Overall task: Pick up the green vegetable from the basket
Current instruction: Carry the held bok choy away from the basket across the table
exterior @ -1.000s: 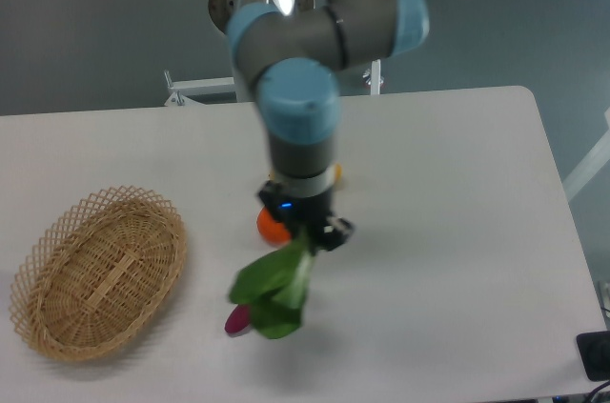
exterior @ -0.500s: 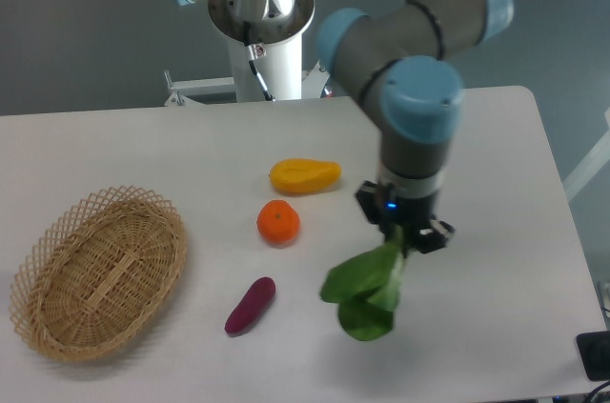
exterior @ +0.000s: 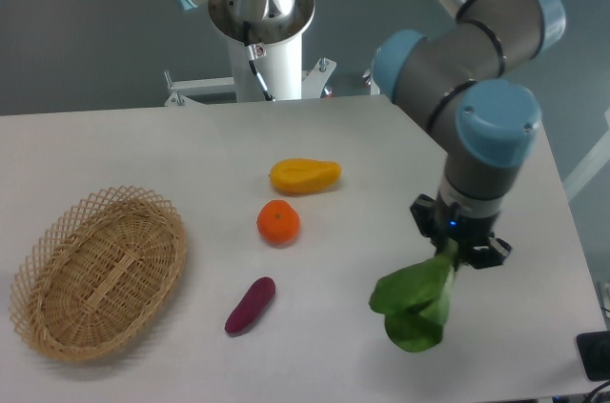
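Pick-up done: gripper (exterior: 457, 256) clamped on the green vegetable (exterior: 416, 299), hanging in the air far right of the basket (exterior: 95, 272). Still carrying it to the right.

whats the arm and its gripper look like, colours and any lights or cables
The arm is built of silver-grey metal tubes with darker grey joint housings, each capped in light blue. Its base column is white below a shiny metal flange, with a thin cable running down the column. The gripper is small and black, with a tiny blue light glowing on its body. The jaws are short and dark; no markings are readable.
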Controlling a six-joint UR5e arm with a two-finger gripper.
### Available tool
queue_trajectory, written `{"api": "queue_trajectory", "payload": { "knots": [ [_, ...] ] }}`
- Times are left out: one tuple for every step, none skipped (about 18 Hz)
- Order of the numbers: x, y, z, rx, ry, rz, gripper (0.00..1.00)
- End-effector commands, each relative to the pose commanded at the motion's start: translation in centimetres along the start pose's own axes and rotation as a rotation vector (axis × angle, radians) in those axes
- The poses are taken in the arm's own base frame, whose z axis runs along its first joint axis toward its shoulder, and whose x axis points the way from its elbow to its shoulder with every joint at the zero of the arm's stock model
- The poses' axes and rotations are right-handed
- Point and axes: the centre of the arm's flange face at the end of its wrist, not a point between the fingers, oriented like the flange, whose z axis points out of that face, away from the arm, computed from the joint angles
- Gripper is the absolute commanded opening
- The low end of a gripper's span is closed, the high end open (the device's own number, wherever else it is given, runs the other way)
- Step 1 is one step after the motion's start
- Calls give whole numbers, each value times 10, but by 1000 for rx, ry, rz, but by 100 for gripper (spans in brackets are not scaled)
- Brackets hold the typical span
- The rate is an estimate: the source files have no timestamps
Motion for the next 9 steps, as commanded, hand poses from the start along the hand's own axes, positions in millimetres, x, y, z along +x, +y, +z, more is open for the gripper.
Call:
{"api": "queue_trajectory", "payload": {
  "knots": [
    [-1, 2, 2, -3, 2, 5, 15],
    [-3, 4, 1, -2, -2, 18, 14],
    [-4, 5, 5, -3, 2, 23, 14],
    [-4, 6, 5, -4, 4, 23, 14],
    [-5, 8, 5, -4, 3, 20, 13],
    [-5, 8, 6, -3, 5, 20, 13],
    [-5, 8, 6, -4, 4, 20, 13],
    [-5, 8, 6, -4, 3, 20, 13],
    [-5, 8, 7, -4, 5, 20, 13]
  ]
}}
